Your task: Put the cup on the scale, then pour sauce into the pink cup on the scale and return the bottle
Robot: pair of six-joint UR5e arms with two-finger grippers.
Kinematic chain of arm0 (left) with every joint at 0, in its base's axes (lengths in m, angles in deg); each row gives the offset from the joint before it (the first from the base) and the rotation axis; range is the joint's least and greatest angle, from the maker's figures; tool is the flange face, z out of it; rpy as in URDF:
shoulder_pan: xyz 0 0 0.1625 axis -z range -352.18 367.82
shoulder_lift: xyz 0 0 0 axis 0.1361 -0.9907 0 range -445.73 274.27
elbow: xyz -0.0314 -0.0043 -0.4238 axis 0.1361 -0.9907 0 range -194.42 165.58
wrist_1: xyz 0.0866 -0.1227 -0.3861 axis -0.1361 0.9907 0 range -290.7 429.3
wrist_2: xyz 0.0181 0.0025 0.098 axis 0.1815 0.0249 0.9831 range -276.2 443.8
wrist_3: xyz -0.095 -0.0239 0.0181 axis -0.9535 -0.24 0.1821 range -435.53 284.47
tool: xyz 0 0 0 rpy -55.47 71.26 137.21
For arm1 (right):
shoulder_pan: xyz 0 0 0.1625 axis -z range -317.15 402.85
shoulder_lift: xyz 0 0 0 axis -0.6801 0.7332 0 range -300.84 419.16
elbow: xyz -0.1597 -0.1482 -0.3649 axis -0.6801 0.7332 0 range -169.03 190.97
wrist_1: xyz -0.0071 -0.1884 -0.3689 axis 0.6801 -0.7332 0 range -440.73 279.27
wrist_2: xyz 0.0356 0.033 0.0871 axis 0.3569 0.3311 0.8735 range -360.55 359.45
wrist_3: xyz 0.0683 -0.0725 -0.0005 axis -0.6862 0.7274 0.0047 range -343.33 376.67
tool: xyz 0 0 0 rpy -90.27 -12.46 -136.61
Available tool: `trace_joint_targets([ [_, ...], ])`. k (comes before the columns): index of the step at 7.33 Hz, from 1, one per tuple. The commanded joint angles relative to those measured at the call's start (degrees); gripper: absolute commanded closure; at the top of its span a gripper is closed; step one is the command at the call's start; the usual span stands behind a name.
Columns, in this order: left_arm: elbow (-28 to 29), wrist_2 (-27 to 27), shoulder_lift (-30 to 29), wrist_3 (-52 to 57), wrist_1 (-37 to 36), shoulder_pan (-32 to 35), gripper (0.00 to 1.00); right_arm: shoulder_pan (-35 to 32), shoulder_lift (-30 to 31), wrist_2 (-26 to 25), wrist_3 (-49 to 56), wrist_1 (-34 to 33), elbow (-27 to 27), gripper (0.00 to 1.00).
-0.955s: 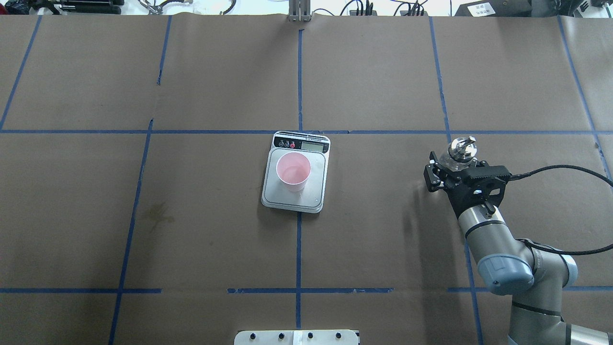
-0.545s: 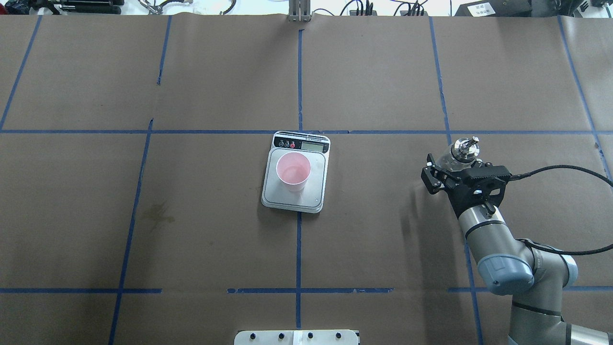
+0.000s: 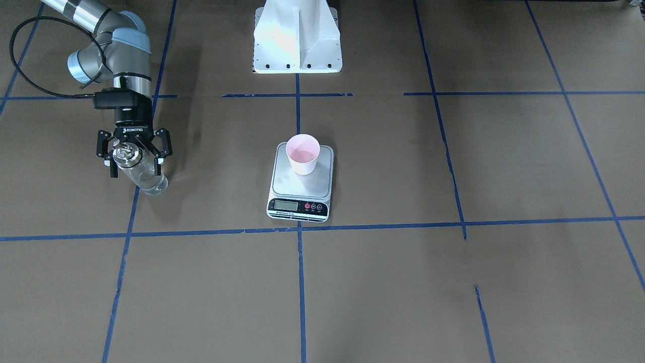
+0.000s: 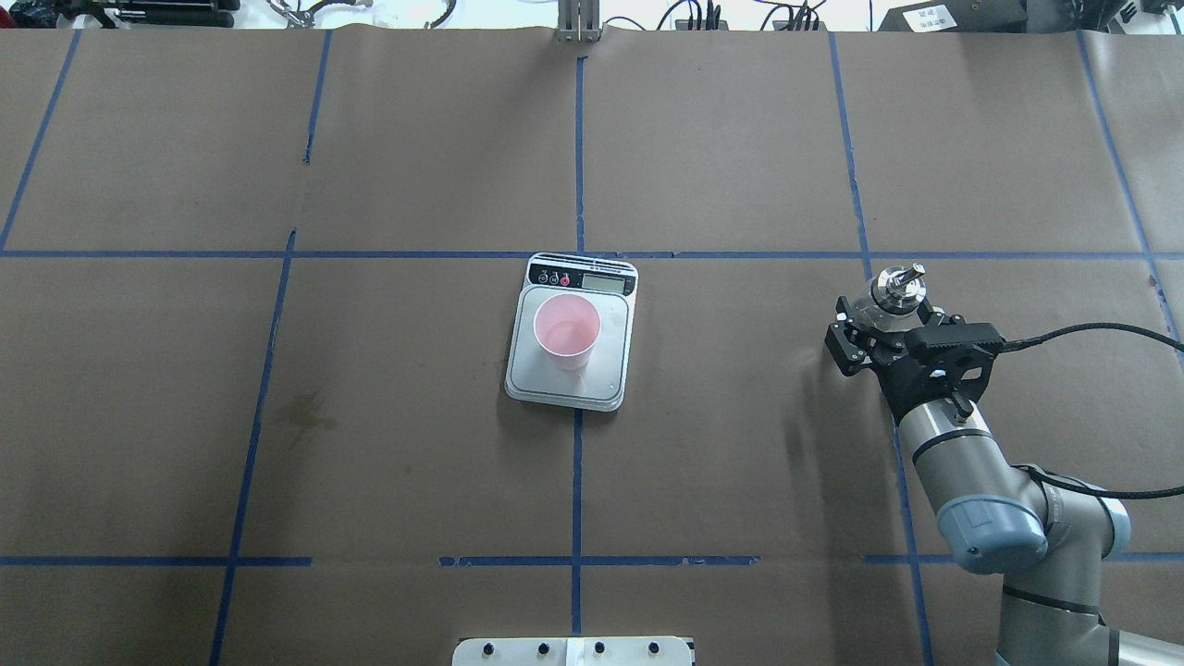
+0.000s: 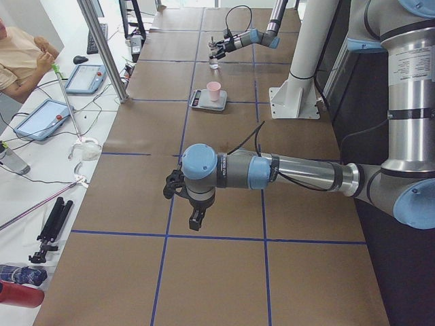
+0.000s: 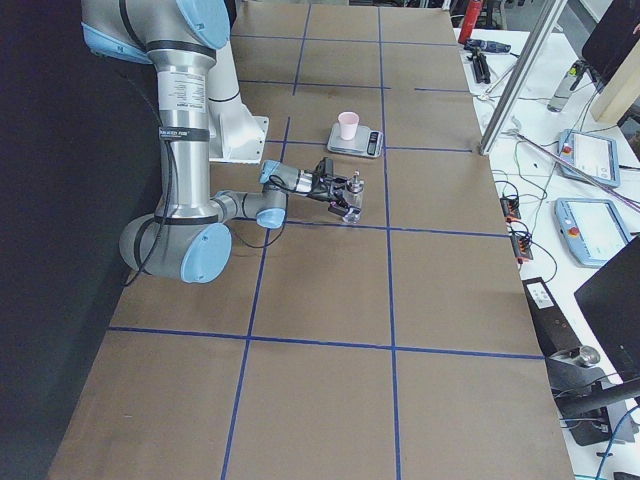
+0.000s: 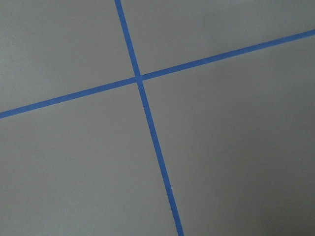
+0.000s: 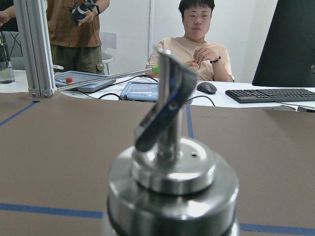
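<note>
The pink cup (image 4: pixel 566 331) stands upright on the scale's steel platform (image 4: pixel 603 385), also in the front view, cup (image 3: pixel 303 151) on scale (image 3: pixel 323 187). The clear glass bottle (image 4: pixel 898 288) with its silver spout cap stands on the table at the right, also in the front view (image 3: pixel 147 177) and the right wrist view (image 8: pixel 172 172). My right gripper (image 4: pixel 883 324) is open, its fingers spread on either side of the bottle, apart from it. My left gripper (image 5: pixel 196 219) shows only in the left side view; it is open. Sauce in the cup is not discernible.
The table is brown paper with a blue tape grid. The robot's white base (image 3: pixel 297 38) is at the near edge. Operators, tablets and cables lie beyond the far edge (image 8: pixel 197 49). The left wrist view shows only a tape cross (image 7: pixel 139 77).
My right gripper and wrist have drawn back a little from the bottle toward the robot. The bottle stays standing in its place. Cup and scale have not moved.
</note>
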Motion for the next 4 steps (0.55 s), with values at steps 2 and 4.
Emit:
trace_joint_targets([
  [2,0.11,0.00,0.09,0.00,-0.09,0.00,0.00,1.18,0.29,-1.34,-0.07,0.60,-1.79,0.00],
  [4,0.11,0.00,0.26,0.00,-0.09,0.00,0.00,3.72,3.17,-3.09,-0.34,0.69,-4.94,0.00],
])
